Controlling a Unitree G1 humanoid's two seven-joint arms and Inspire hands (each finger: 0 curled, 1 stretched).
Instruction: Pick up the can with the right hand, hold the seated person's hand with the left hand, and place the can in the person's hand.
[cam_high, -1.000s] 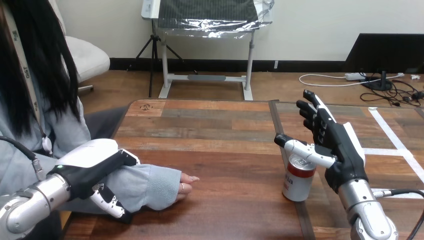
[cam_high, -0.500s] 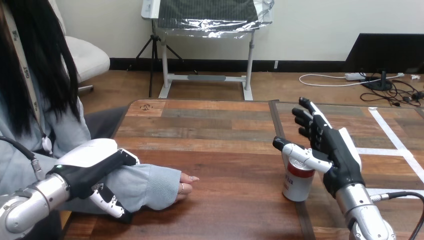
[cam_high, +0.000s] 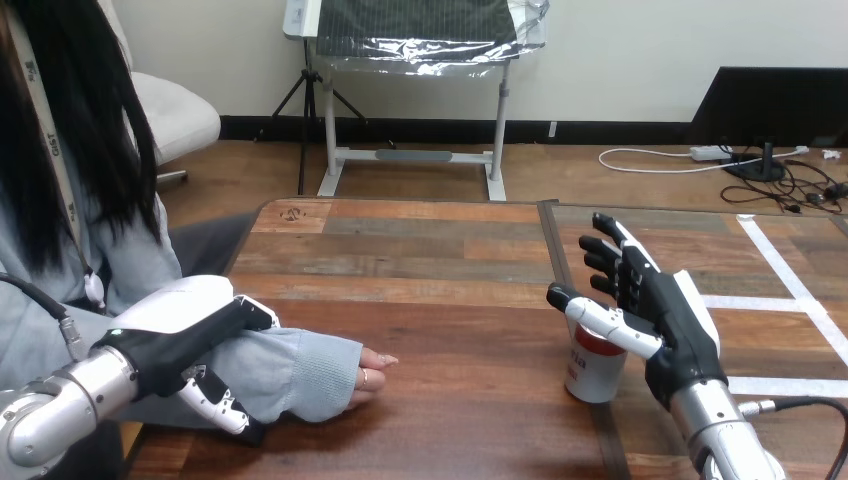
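A red and white can (cam_high: 594, 363) stands upright on the table right of centre. My right hand (cam_high: 668, 320) hovers just over and behind it, open, its fingers straight and its thumb stretched across above the can's top. The person's hand (cam_high: 370, 367) lies palm down on the table at the left, in a light blue sleeve. My left hand (cam_high: 190, 345) is wrapped round the person's forearm (cam_high: 270, 372), with fingers over the sleeve and the thumb under it.
The wooden table (cam_high: 440, 290) runs from the near edge to the far edge, with bare boards between the person's hand and the can. White tape lines (cam_high: 790, 290) mark the table's right part.
My right hand has come down and toward me, closer over the can, still open. The left hand and the person's hand have stayed as they were.
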